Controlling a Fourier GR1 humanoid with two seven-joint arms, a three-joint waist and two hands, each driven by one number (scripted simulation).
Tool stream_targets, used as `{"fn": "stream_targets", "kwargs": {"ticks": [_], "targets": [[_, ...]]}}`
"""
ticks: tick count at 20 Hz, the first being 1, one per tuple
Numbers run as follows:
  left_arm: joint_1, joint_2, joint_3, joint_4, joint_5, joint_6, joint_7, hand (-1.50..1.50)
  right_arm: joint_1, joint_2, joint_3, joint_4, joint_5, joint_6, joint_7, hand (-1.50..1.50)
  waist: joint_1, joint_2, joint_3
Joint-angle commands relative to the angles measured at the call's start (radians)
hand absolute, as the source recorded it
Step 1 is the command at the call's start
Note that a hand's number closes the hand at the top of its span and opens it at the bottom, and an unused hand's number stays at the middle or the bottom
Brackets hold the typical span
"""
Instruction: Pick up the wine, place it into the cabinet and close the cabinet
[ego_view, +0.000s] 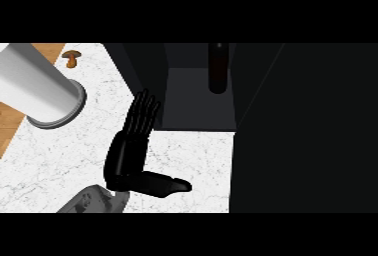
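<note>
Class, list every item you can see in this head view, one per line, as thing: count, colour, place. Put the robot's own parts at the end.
wine bottle: one, dark, upright inside the open cabinet at top centre.
cabinet: one, dark grey to black, top centre, with its door filling the right side.
counter: one, white marbled, lower left and centre.
cylinder: one, white with a grey rim, upper left, tilted.
mushroom: one, brown, on the counter at top left.
wooden strip: one, light brown, left edge.
left hand: one, black, centre, fingers straight towards the cabinet.
left forearm: one, grey, bottom edge.
</note>
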Motion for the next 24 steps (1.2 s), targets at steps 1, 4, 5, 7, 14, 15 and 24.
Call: {"fn": "stream_targets", "kwargs": {"ticks": [1,4,5,7,14,15,24], "targets": [[0.14,0.092,0.004,-0.245,-0.028,0.046,0.054,-1.5,0.021,-0.049,-0.074,0.011,-0.074,0.055,-0.025,-1.5,-0.008,0.003,0.0],[0.201,0.079,-0.03,-0.294,-0.089,0.08,0.059,-1.5,-0.054,-0.051,-0.001,0.109,0.026,0.074,-0.053,1.5,-0.005,0.005,0.0],[0.168,0.043,-0.015,-0.278,-0.116,0.101,0.061,-1.5,-0.024,-0.077,0.002,0.004,-0.008,0.071,0.045,1.5,-0.015,0.004,0.0],[0.284,0.128,0.011,-0.353,-0.083,0.055,0.016,-1.5,0.058,-0.096,0.045,0.003,0.034,0.164,-0.054,1.5,-0.007,0.002,0.0],[0.415,0.253,0.103,-0.531,-0.104,0.102,0.058,-1.5,0.065,-0.177,0.111,-0.08,-0.107,0.261,0.081,1.5,-0.007,0.003,0.0],[0.478,0.261,0.102,-0.513,-0.111,0.067,-0.003,-1.5,0.095,-0.178,0.131,-0.09,-0.144,0.262,0.111,1.5,-0.005,0.002,-0.001],[0.751,0.357,0.318,-0.592,0.014,-0.116,-0.105,-1.5,0.082,-0.037,0.492,-0.179,0.01,0.126,0.252,1.5,-0.001,0.0,-0.003]]}}
